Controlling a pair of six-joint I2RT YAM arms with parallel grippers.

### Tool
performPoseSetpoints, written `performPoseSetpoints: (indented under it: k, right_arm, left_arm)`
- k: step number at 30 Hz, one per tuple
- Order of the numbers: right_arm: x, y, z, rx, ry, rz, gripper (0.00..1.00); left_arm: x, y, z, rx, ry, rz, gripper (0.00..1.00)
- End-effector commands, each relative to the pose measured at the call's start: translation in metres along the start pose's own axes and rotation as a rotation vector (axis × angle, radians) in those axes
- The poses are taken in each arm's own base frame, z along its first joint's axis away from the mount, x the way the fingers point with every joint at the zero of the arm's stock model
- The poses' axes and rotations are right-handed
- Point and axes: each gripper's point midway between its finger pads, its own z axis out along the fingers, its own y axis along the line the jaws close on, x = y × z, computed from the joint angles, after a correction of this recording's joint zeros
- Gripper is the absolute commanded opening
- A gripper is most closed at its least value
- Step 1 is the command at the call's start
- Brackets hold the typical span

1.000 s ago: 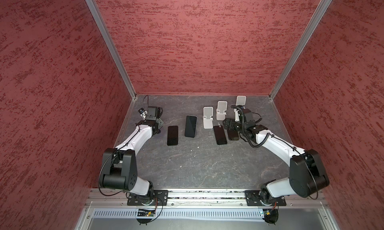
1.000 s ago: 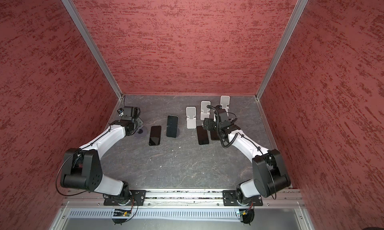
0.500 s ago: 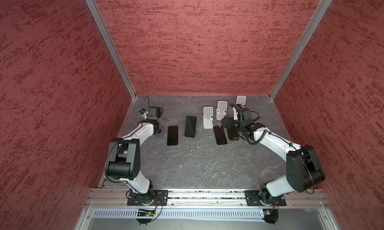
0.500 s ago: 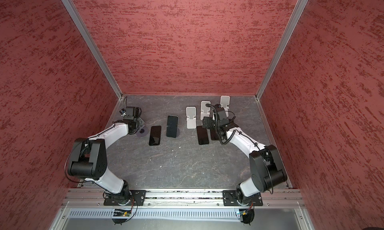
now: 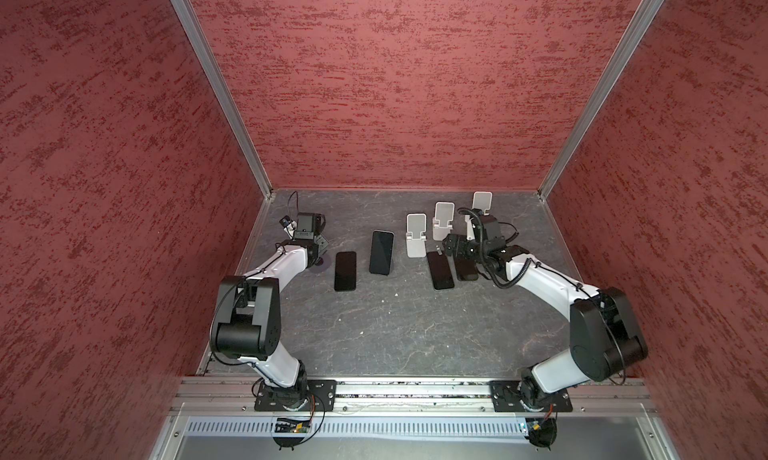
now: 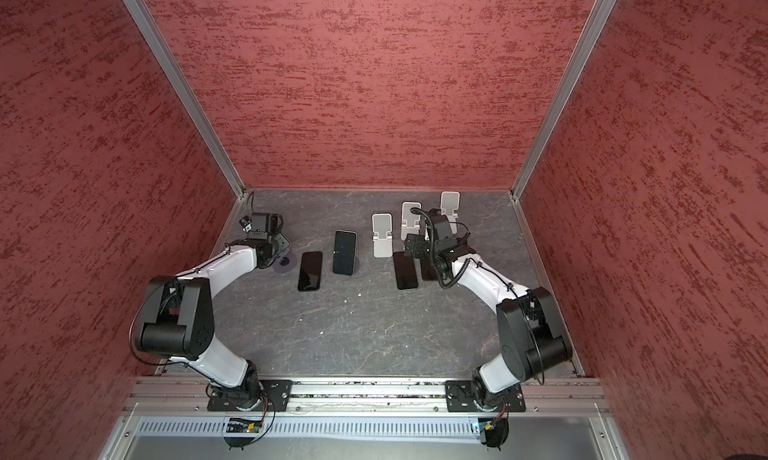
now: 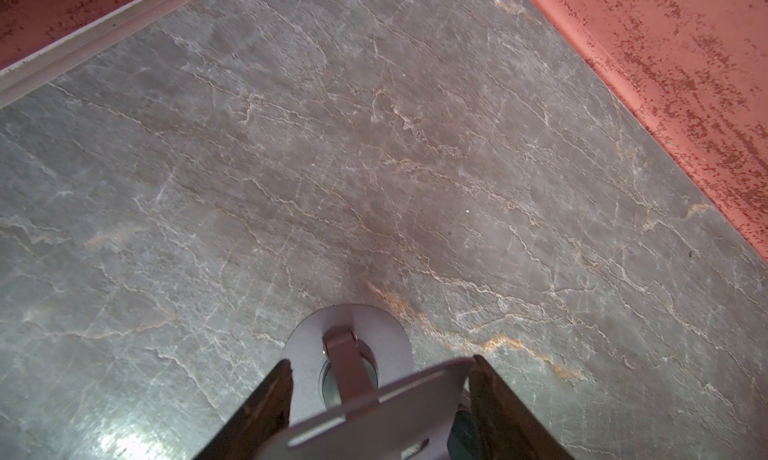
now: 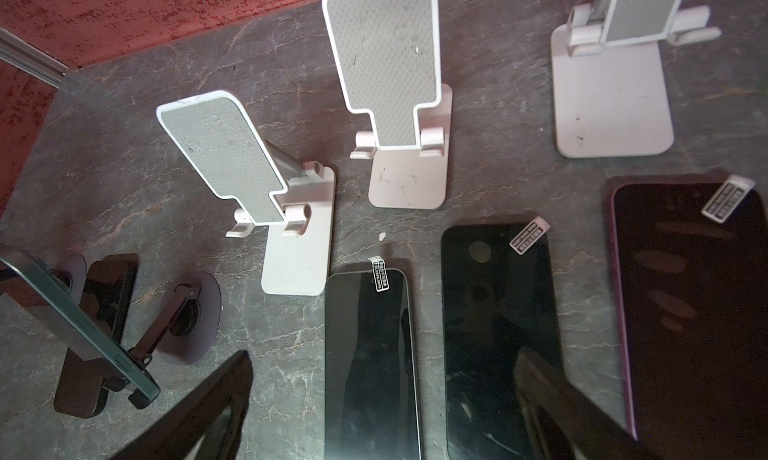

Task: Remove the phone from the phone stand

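Grey marble floor (image 5: 395,333), red walls (image 5: 395,83); right pincer (image 8: 384,356) gapes empty; left pincer (image 7: 381,360), cannot tell

Phones (image 5: 345,271), stands (image 5: 416,241) on stone tabletop (image 5: 395,329)

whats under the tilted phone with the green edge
Under the tilted phone, the stand's hinged arm and round base show. The plate that carries the phone is covered by the phone itself.
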Motion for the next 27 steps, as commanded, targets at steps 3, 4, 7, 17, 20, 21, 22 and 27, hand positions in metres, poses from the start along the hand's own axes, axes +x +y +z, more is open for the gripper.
performPoseSetpoints:
  k: [3, 4, 7, 17, 20, 21, 22, 27]
  right_arm:
    - [-0.016, 0.007, -0.003, -0.013, -0.04, 0.009, 0.99]
    - [-0.016, 0.007, -0.003, -0.015, -0.041, 0.009, 0.99]
    - [-0.016, 0.009, -0.004, -0.022, -0.042, 0.01, 0.99]
    - [-0.014, 0.014, -0.006, -0.041, -0.037, 0.005, 0.99]
    - [-0.016, 0.017, -0.007, -0.041, -0.037, 0.0, 0.99]
    - [-0.016, 0.018, -0.008, -0.042, -0.037, -0.003, 0.99]
    - [-0.017, 0.019, -0.009, -0.042, -0.038, -0.002, 0.99]
    - [-0.017, 0.027, -0.011, -0.054, -0.041, -0.002, 0.99]
  left_arm:
    - [-0.004, -0.002, -0.005, -0.001, -0.02, 0.022, 0.69]
    - [-0.005, -0.001, -0.006, -0.002, -0.022, 0.023, 0.69]
    - [-0.009, -0.001, -0.012, 0.0, -0.032, 0.023, 0.73]
    - [-0.021, 0.001, -0.041, 0.01, -0.076, 0.039, 0.99]
    - [-0.023, -0.004, -0.055, 0.025, -0.088, 0.065, 0.99]
    - [-0.022, -0.005, -0.059, 0.032, -0.091, 0.076, 0.99]
    - [-0.021, -0.007, -0.065, 0.039, -0.095, 0.087, 1.0]
    - [-0.007, -0.016, -0.091, 0.091, -0.106, 0.145, 1.0]
